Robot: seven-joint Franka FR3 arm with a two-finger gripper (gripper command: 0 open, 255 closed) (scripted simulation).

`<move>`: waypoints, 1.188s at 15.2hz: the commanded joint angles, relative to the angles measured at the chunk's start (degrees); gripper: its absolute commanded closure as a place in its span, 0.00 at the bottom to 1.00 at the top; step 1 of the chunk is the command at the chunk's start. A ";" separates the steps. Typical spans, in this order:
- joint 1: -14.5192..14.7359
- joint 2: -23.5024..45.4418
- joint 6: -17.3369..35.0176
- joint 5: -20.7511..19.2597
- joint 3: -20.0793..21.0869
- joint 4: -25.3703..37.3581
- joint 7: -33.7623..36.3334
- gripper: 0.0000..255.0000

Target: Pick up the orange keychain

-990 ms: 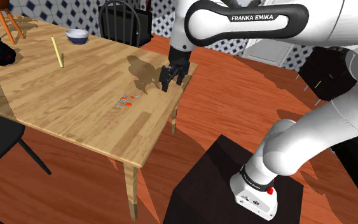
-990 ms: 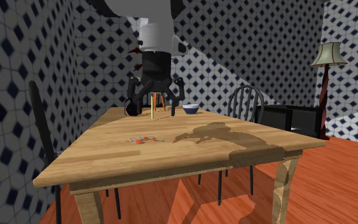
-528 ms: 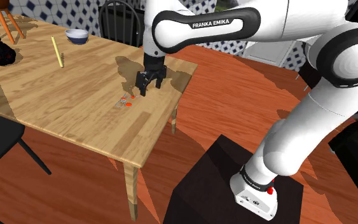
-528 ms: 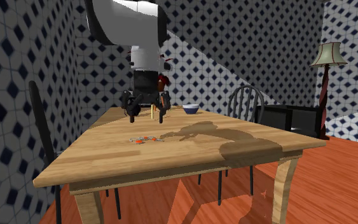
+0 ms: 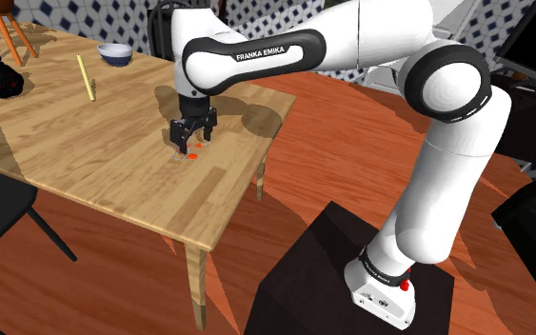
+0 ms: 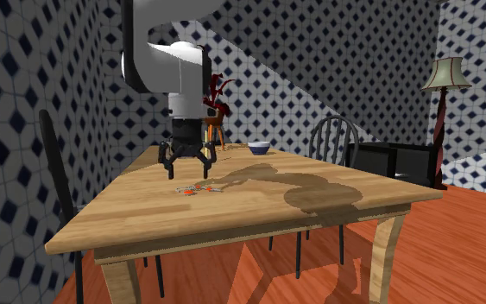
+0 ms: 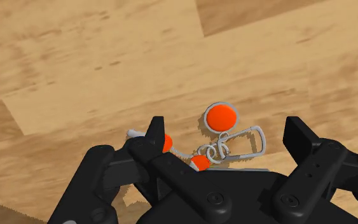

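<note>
Only one container stands on the wooden table (image 5: 85, 143): a small bowl (image 5: 114, 53), dark blue outside and pale inside, near the far edge in the shoulder view. It sits just beyond a thin yellow stick (image 5: 87, 77) standing upright on the boards. From the second exterior view the bowl (image 6: 259, 148) sits at the table's far end, and whether anything lies in it cannot be told.

Well apart from the bowl, toward the near side of the table in the shoulder view, lies the orange keychain (image 5: 188, 153), flat on the wood. The wrist view shows it best: a round orange disc with a grey rim (image 7: 221, 117), a pale grey wire clip (image 7: 247, 143) with a twisted loop beside it, and two smaller orange pieces partly hidden behind one black finger. In the second exterior view it reads as a small orange and grey cluster (image 6: 196, 189) on the tabletop.

The gripper (image 5: 188, 141) hangs straight down over the keychain with its two fingers spread apart. In the wrist view the gripper (image 7: 226, 130) straddles the orange disc, which sits between the fingertips (image 7: 156, 126) without either one touching it. Seen from the second exterior view, the gripper (image 6: 188, 171) hovers just above the tabletop, its shadow falling across the wood beside the keychain
</note>
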 commanded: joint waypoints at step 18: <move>0.31 2.35 4.72 -0.78 -0.06 -2.52 0.57 1.00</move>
